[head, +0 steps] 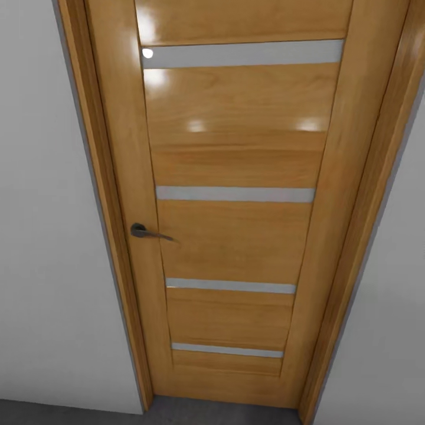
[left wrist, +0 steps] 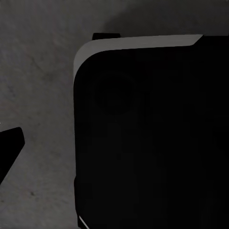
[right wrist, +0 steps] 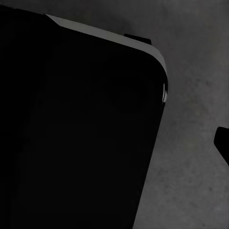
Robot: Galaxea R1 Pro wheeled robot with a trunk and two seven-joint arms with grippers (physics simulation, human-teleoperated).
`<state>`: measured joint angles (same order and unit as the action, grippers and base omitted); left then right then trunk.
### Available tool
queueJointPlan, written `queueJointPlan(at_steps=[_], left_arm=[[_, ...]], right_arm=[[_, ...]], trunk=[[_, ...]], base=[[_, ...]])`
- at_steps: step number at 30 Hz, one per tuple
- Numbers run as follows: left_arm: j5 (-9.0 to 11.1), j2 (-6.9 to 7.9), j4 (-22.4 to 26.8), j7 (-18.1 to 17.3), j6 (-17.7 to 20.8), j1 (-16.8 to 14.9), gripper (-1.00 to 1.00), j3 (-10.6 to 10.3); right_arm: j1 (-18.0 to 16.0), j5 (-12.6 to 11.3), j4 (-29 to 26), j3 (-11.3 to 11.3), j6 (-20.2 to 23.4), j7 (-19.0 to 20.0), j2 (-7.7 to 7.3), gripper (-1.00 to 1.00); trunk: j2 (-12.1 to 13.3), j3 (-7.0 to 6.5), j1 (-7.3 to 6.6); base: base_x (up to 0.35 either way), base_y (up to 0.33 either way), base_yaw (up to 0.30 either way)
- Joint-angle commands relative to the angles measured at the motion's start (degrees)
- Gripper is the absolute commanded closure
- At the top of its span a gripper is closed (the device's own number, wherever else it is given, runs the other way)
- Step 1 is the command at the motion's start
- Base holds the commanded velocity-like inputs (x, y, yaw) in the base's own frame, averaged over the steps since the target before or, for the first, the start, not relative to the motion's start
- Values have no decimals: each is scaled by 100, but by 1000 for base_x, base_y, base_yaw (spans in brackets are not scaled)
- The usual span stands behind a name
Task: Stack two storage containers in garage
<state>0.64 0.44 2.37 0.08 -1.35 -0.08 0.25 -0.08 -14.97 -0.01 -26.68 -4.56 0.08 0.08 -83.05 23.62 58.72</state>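
One closed wooden door (head: 236, 206) (dark lever handle (head: 144, 231)) ahead; jaws' state cannot be told.

Faced a closed wooden door (head: 236, 224), honey-coloured and glossy, crossed by four pale horizontal strips (head: 235, 194). Carried a dark lever handle (head: 147, 232) on its left side, pointing right. Sat in a matching wooden frame (head: 100, 195), flanked by plain white walls (head: 47, 236) on both sides.
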Motion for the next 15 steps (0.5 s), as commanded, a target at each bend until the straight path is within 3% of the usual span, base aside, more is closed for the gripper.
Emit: queueJointPlan(at_steps=[1, 8, 15], left_arm=[[7, 0, 0, 1, -14, -1, -100, 3], [7, 0, 0, 1, -14, -1, -100, 10], [7, 0, 0, 1, -14, -1, -100, 13]], right_arm=[[-1, -63, 1, -47, -18, 1, 0, -100], [-1, -60, 1, -47, -18, 1, 0, -100], [-1, -51, 1, -47, -18, 1, 0, -100]], trunk=[[-2, 5, 0], [-2, 5, 0], [-2, 5, 0]], base=[[34, 32, -40], [9, 9, -157], [0, 0, -28]])
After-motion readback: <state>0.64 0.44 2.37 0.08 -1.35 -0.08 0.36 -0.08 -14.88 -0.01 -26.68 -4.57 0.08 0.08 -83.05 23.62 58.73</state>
